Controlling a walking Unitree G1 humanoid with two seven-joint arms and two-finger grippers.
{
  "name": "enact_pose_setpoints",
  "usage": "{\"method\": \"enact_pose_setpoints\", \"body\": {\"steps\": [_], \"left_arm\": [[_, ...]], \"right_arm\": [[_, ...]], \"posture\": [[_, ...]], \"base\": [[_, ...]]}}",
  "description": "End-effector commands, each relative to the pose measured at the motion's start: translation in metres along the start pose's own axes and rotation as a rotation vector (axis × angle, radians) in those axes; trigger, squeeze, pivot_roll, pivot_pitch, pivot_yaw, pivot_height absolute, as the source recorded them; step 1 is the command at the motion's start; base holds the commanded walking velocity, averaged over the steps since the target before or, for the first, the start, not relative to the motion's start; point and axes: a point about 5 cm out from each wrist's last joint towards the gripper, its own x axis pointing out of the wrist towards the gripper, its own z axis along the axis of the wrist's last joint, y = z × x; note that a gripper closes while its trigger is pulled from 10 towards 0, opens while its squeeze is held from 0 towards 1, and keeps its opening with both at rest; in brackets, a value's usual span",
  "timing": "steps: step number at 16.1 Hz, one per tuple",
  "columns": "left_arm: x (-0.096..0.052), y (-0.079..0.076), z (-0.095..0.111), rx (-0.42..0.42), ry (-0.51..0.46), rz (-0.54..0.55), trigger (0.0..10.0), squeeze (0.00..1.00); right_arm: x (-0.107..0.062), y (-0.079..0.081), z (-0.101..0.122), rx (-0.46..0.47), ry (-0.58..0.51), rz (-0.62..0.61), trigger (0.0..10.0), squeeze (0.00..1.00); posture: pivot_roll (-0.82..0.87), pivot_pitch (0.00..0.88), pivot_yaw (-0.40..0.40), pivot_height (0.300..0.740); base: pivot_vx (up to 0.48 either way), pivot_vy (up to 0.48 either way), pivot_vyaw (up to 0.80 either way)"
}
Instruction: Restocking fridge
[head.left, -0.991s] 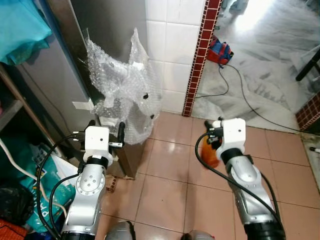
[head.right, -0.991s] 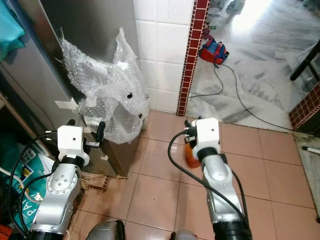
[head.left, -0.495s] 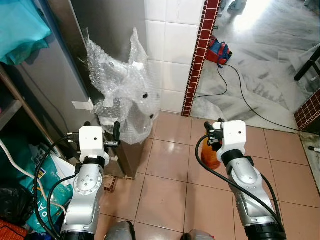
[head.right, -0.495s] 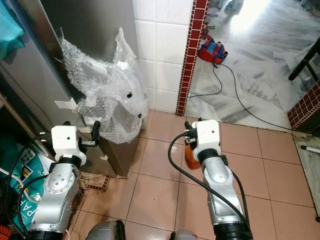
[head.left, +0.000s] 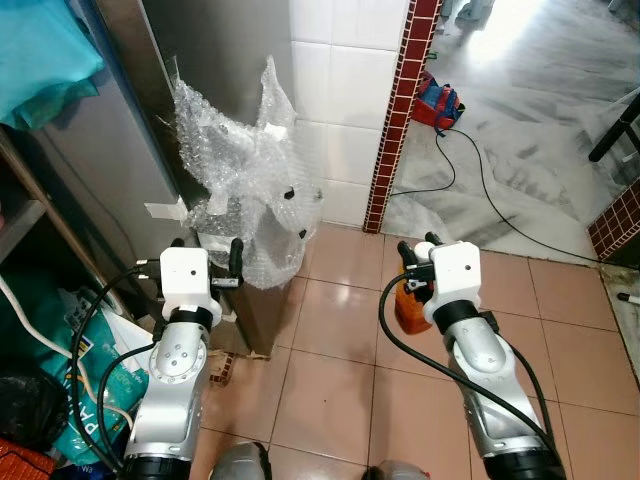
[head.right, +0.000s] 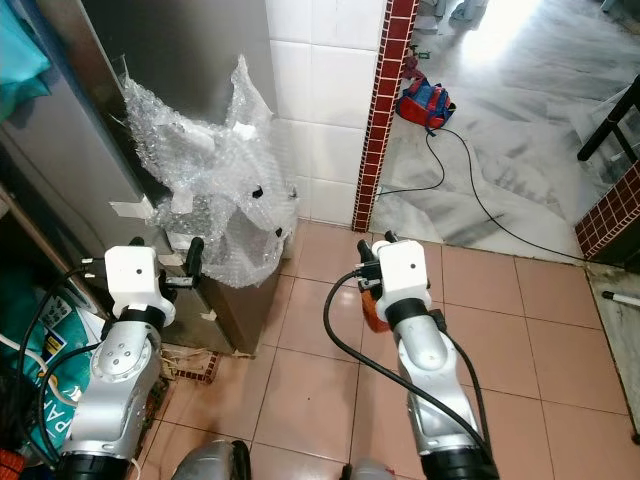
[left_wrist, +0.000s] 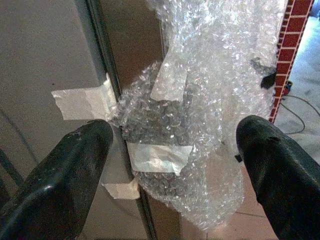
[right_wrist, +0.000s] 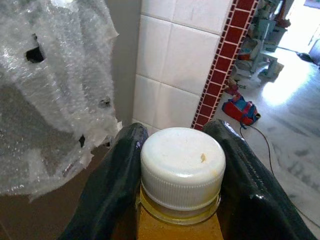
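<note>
- Orange bottle (right_wrist: 180, 200) with a white ribbed cap (right_wrist: 182, 167), clamped between the two black fingers (right_wrist: 112, 190) of the right gripper (head.left: 413, 270), upright, held above the floor.
- Amber liquid visible just below the cap; orange body (head.left: 410, 308) seen beneath the right wrist in the head view.
- Left gripper (left_wrist: 172, 165) spread wide with nothing between its fingers, raised close in front of the steel fridge (head.left: 200, 60) corner.
- Bubble wrap (head.left: 250, 190) bunched over that fridge corner, fixed with strips of pale tape (left_wrist: 82, 102), a few dark holes torn in it.
- Terracotta floor tiles (head.left: 330, 390) with dark grout underfoot, glossy, catching some light.
- White wall tiles (head.left: 340, 100) beside the fridge, ending at a vertical band of dark red tiles (head.left: 400, 120).
- Beyond the band, pale marble floor (head.left: 530, 150), brightly lit; a black cable (head.left: 480, 170) trailing across it to a small red and blue object (head.left: 440, 100) near the wall.
- Shelves (head.left: 20, 220) by the robot's left arm, with teal fabric (head.left: 40, 50) above and bags (head.left: 90, 370) crowded on the floor below.
</note>
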Motion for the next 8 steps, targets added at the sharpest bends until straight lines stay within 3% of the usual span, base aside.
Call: {"method": "enact_pose_setpoints", "body": {"steps": [1, 8], "left_arm": [[-0.0016, 0.0036, -0.0035, 0.014, 0.013, 0.007, 10.0, 0.00], [-0.0004, 0.0019, -0.0041, 0.046, 0.015, 0.007, 10.0, 0.00]], "right_arm": [[0.0013, 0.0006, 0.0089, -0.010, -0.046, 0.005, 10.0, 0.00], [0.0032, -0.0007, 0.0072, -0.009, -0.046, 0.005, 10.0, 0.00]], "posture": [[-0.03, 0.028, 0.019, 0.740], [-0.03, 0.026, 0.015, 0.740]], "base": [[0.000, 0.000, 0.80], [0.000, 0.000, 0.80]]}}
